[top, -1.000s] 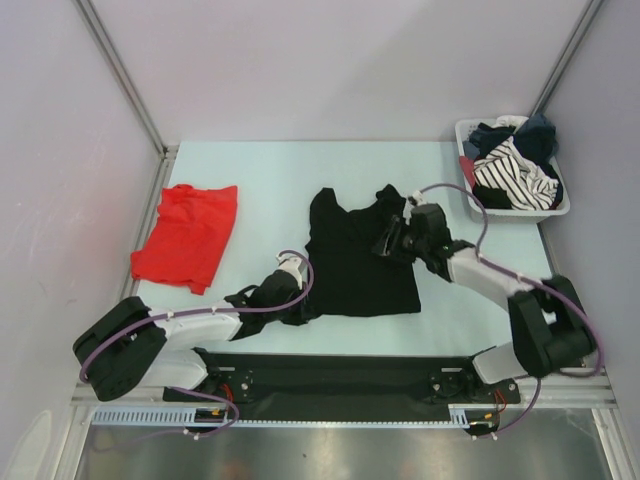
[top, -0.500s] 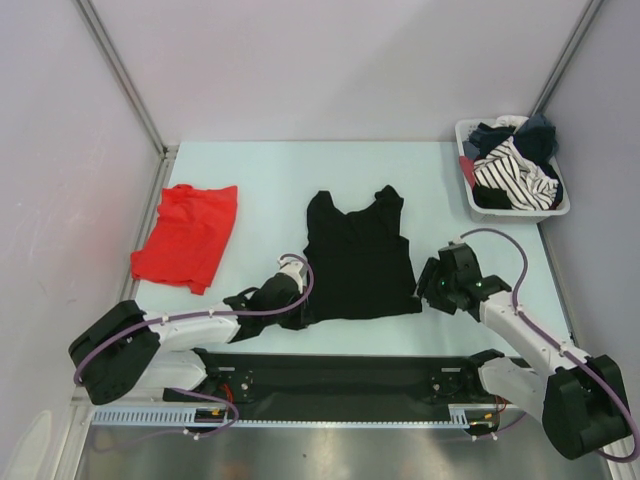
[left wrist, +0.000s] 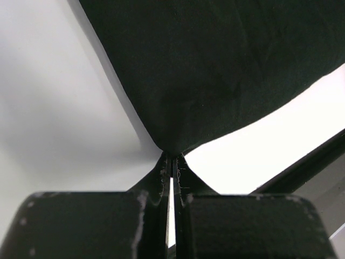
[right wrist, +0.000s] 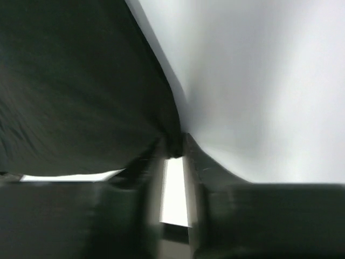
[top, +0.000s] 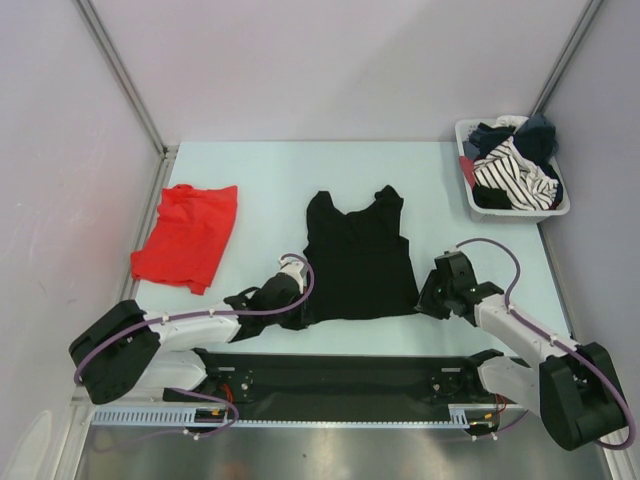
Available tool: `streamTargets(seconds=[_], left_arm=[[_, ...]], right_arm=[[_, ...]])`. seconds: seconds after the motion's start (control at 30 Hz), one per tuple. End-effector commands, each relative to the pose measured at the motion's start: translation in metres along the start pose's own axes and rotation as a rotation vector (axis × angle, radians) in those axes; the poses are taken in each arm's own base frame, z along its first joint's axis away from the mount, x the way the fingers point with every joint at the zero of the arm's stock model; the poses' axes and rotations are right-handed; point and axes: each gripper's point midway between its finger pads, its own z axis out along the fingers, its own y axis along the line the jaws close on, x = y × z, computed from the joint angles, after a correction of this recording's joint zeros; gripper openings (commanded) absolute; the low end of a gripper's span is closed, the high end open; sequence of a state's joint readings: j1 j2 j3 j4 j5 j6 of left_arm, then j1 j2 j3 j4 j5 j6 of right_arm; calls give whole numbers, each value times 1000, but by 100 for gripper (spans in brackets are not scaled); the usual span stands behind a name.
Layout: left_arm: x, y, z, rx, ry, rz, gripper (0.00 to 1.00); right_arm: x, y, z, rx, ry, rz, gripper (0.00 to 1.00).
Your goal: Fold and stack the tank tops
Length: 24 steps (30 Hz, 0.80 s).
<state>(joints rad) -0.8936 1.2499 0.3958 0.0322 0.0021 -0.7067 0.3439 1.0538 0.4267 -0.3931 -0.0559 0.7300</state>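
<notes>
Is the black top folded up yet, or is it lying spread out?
Spread out. The black tank top lies flat on the table, both straps and its whole body showing, with no fold in it.

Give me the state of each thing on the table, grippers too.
black tank top, spread flat, unfolded
red tank top, folded, off to the left
basket, full of clothes
left gripper, shut on black top's near corner
right gripper, at other near corner, grip blurred

- The black tank top (top: 358, 262) is spread flat at the middle of the table (top: 260, 170), straps at the far side, hem at the near side; both near corners are drawn into points.
- The red tank top (top: 186, 236) is laid loosely folded and slightly skewed, well apart at the left.
</notes>
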Motion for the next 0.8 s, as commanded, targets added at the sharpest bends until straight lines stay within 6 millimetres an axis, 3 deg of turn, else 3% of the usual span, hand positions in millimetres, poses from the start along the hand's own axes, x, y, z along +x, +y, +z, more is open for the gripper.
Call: streamTargets(seconds=[0.0, 0.03, 0.3, 0.6, 0.77], left_arm=[[34, 22, -6, -85, 134, 31, 0], [34, 22, -6, -86, 135, 31, 0], [24, 8, -22, -65, 118, 29, 0], [-9, -29, -67, 27, 28, 26, 0], [-14, -34, -77, 33, 25, 16, 1]], right_arm=[[3, 0, 2, 3, 13, -10, 19], [2, 0, 1, 10, 7, -5, 0], [-14, -1, -38, 60, -94, -19, 0], [-16, 19, -69, -26, -120, -36, 0], [-23, 31, -81, -59, -134, -53, 0]])
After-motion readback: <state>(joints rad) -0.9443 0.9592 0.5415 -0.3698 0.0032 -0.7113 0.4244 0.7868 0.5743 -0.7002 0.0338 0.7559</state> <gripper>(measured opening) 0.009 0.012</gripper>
